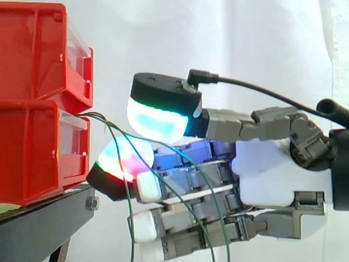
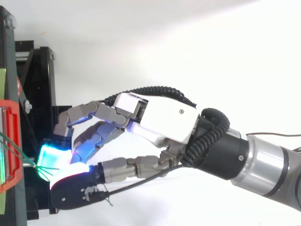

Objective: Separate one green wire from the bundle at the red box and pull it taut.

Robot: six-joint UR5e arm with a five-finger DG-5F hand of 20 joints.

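Thumb pad [image 1: 158, 121]: nearest the side camera; black-backed and glowing cyan, it sits just right of the red box, about level with the point where the strands leave it.
Hand [image 2: 160, 117]: reaches in from the right, palm level with the lower box. Its fingers curl leftward, and one finger pad [image 1: 117, 157] glows red and magenta just below the thumb pad. In the top view the two pads meet where the green strands converge, pinching a green wire [image 1: 130, 229]. Whether more than one strand lies in the pinch cannot be made out.
Wire bundle [image 1: 101, 116]: leaves the front of the red box at its upper edge and fans out. The strands sag in loose arcs across the fingers and hang below them; none runs straight.
Red box [image 1: 38, 158]: the lower of two stacked red bins at far left, resting on a black stand [image 1: 43, 224].
Step in hand: judged to be the separating grip, close to the bundle's root; the pull is not yet made.
Next move: calls for a steady draw to the right, away from the box, with a firm pinch, until the strand straightens. Neighbouring strands lie close and may come along.
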